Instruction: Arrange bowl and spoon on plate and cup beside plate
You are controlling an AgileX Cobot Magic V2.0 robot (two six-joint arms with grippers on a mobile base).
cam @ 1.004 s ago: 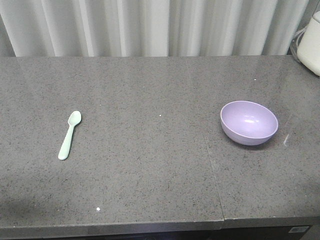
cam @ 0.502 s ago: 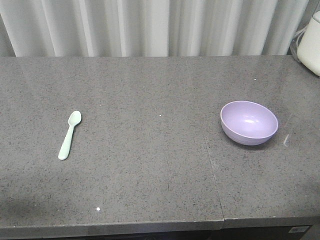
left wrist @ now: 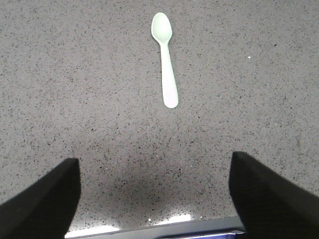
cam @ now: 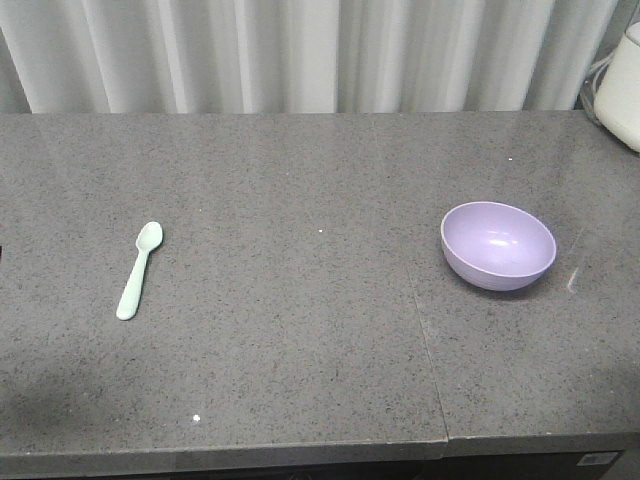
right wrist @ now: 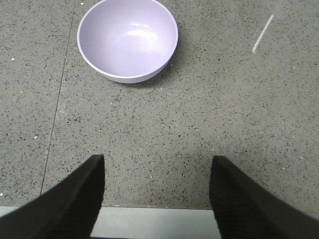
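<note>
A pale mint-green spoon (cam: 139, 270) lies flat on the left of the grey counter, scoop pointing away; the left wrist view shows the spoon (left wrist: 166, 59) ahead of my left gripper (left wrist: 154, 164), which is open with nothing between its fingers. A lilac bowl (cam: 498, 245) stands upright and empty on the right. In the right wrist view the bowl (right wrist: 127, 40) sits beyond my right gripper (right wrist: 157, 160), also open and empty, near the counter's front edge. The plate and the cup are out of view. Neither gripper shows in the front view.
A grey speckled counter (cam: 300, 330) has a seam (cam: 425, 330) running front to back, left of the bowl. A white appliance (cam: 622, 85) stands at the far right corner. White curtains hang behind the counter.
A shadow has grown over the counter's front left corner in the front view. The spoon and bowl have not moved.
</note>
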